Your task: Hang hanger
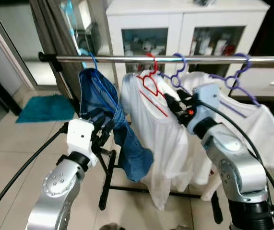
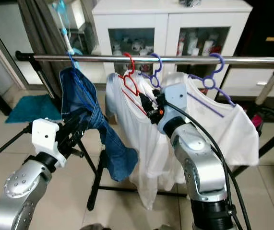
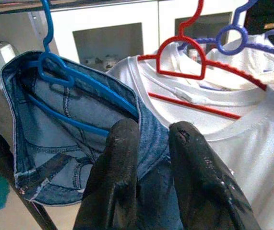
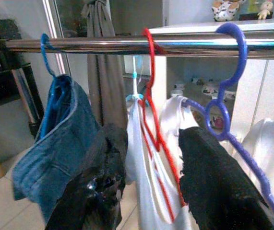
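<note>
A steel rail (image 1: 117, 59) runs across in front of me. On it hang a blue hanger (image 3: 55, 72) carrying folded jeans (image 1: 98, 96), a red hanger (image 1: 151, 84) carrying a white shirt (image 1: 146, 124), and a purple hanger (image 1: 177, 72). The red hanger's hook (image 4: 148, 40) sits over the rail. My right gripper (image 1: 171, 103) is open just below the rail, its fingers on either side of the red hanger's neck (image 4: 158, 139). My left gripper (image 1: 105, 125) is lower, right in front of the jeans, open by a narrow gap with nothing in it.
Further right on the rail, a second purple hanger (image 1: 237, 79) holds another white shirt. A white cabinet (image 1: 184, 19) stands behind the rack. The rack's black legs (image 1: 108, 177) stand on the tiled floor. A teal mat (image 1: 45, 108) lies at the left, beside a grey curtain (image 1: 55, 28).
</note>
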{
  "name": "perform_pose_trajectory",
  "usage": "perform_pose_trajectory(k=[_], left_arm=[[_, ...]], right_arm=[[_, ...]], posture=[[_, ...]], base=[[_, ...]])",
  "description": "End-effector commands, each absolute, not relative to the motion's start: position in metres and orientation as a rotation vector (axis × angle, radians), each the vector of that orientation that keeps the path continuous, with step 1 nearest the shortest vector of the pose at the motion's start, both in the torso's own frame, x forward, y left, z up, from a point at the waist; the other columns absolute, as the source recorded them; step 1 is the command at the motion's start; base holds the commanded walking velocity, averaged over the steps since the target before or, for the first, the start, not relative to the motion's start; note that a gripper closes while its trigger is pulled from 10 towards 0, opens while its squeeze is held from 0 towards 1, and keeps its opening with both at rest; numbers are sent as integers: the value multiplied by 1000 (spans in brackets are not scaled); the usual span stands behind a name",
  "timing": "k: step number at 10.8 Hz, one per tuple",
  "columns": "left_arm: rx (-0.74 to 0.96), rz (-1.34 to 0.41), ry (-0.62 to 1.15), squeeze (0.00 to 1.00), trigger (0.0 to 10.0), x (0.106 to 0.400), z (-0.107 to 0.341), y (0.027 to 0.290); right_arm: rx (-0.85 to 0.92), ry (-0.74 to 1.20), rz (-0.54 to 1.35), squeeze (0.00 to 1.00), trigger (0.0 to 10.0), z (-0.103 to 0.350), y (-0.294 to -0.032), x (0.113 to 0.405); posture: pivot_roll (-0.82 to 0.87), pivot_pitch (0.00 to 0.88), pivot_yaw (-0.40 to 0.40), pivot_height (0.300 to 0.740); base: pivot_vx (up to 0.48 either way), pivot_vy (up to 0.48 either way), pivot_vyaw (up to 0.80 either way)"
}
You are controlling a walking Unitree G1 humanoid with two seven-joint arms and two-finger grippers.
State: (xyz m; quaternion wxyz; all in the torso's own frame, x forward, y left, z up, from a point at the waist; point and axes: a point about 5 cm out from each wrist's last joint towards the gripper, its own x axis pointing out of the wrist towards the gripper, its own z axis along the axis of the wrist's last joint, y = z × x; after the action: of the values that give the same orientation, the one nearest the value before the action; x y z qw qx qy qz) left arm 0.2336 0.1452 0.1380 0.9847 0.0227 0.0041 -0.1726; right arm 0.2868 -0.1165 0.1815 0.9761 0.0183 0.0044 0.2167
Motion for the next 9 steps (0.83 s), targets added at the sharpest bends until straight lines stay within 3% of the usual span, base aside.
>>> perform_pose_trajectory(k=[1, 2, 6, 7, 8, 9], left_arm=[[54, -347, 13, 0, 10000, 233, 139, 146], [55, -351, 13, 0, 10000, 234, 139, 145], [62, -369, 13, 0, 10000, 236, 141, 143], [62, -371, 14, 0, 10000, 236, 142, 143], [65, -379, 13, 0, 10000, 237, 142, 143], [67, -381, 13, 0, 10000, 237, 142, 142]], right_arm=[[105, 37, 446, 0, 10000, 177, -114, 285], [138, 30, 443, 0, 10000, 179, -113, 286], [-45, -4, 346, 0, 10000, 191, -119, 305], [-62, -6, 342, 51, 10000, 192, -120, 306], [-79, 1, 353, 329, 10000, 196, -119, 312], [-88, 6, 361, 318, 10000, 196, -117, 315]], posture=[[-20, 58, 82, 740], [-21, 58, 83, 740], [-17, 81, 84, 740], [-18, 84, 84, 740], [-18, 87, 84, 740], [-18, 88, 85, 740]], base=[[0, 0, 0], [0, 0, 0], [0, 0, 0], [0, 0, 0], [0, 0, 0], [0, 0, 0]])
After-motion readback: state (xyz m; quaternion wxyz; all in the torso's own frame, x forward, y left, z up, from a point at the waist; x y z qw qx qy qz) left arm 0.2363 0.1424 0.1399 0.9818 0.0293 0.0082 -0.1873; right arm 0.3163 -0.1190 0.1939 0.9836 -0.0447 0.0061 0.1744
